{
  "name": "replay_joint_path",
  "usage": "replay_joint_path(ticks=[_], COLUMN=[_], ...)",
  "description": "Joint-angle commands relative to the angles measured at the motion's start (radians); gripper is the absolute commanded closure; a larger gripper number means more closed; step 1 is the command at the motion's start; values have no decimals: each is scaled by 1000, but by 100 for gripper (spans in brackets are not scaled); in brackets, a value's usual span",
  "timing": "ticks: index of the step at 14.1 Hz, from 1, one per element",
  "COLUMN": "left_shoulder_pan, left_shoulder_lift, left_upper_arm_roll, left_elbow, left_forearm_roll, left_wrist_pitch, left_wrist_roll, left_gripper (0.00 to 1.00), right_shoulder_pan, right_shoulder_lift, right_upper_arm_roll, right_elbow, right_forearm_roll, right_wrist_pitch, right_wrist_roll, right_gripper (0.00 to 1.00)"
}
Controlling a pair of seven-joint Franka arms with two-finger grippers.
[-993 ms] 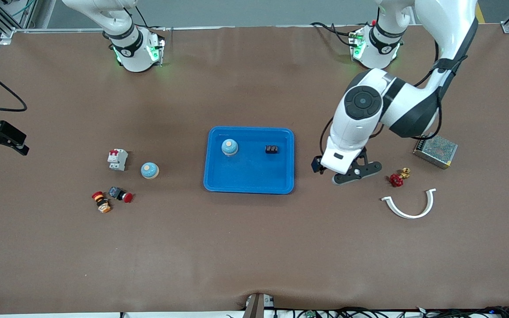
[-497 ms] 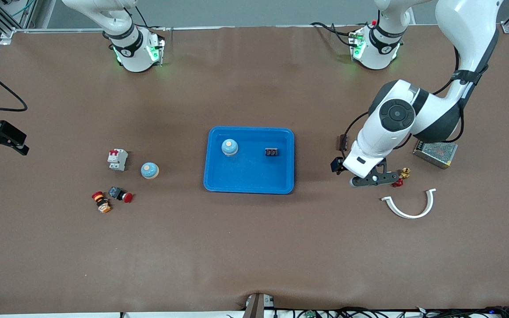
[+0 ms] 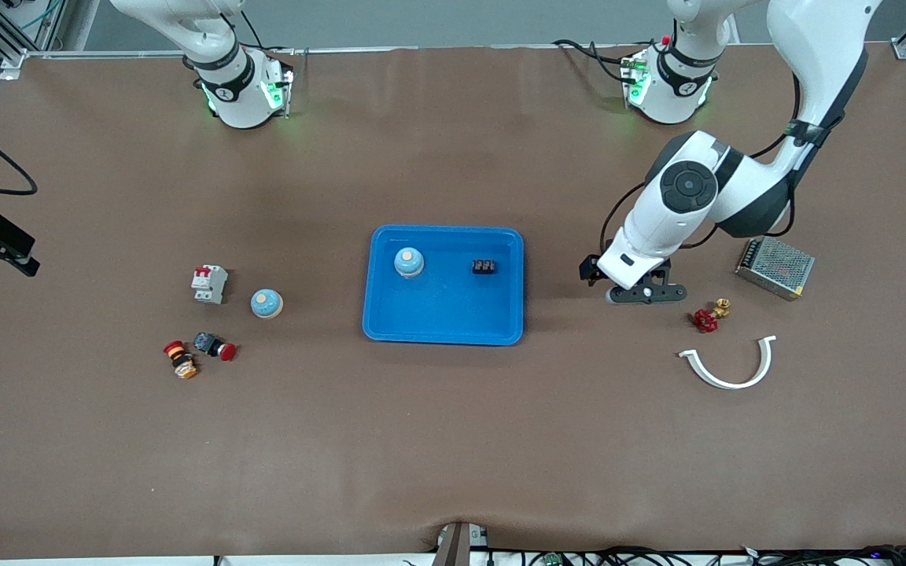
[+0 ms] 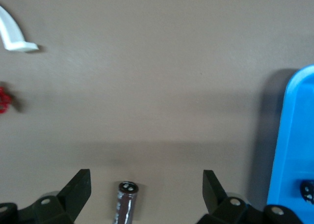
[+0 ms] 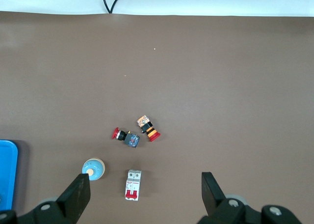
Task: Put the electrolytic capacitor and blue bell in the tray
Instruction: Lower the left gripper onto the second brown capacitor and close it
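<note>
The blue tray (image 3: 445, 324) lies mid-table. One blue bell (image 3: 409, 262) and a small black part (image 3: 484, 266) sit in it. A second blue bell (image 3: 267, 303) stands on the table toward the right arm's end, also in the right wrist view (image 5: 93, 169). The electrolytic capacitor (image 4: 126, 204), a dark cylinder, lies on the mat between the spread fingers of my open left gripper (image 4: 145, 184); the arm hides it in the front view. That gripper (image 3: 646, 294) hovers low beside the tray. My right gripper (image 5: 144, 187) waits high up, open and empty.
Toward the left arm's end lie a red valve (image 3: 707, 317), a white curved clip (image 3: 728, 365) and a metal mesh box (image 3: 775, 268). Near the second bell are a white circuit breaker (image 3: 209, 283) and two push buttons (image 3: 213, 346) (image 3: 180, 358).
My left gripper swung toward the red valve, then came back toward the tray and farther from the front camera. It stayed open. The right gripper shifted slightly.
</note>
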Motion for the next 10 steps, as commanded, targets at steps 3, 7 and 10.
replay_joint_path(ticks=[3,7,10], left_shoulder_pan=[44,74,101], left_shoulder_lift=[-58,-64,-64], left_upper_arm_roll=[-28,-27,-27], left_elbow=[-111,-175,-232], left_forearm_roll=[-4,35,94], left_wrist_pitch=[89,163,225], left_wrist_roll=[24,33,33], left_gripper=[0,0,0], right_shoulder_pan=[-5,-3,1], right_shoulder_lift=[9,9,11], right_upper_arm_roll=[2,2,2], right_elbow=[23,25,26], right_forearm_roll=[-3,-1,-4], right_wrist_pitch=[-17,-17,-15], right_wrist_roll=[4,4,5], right_gripper=[0,0,0])
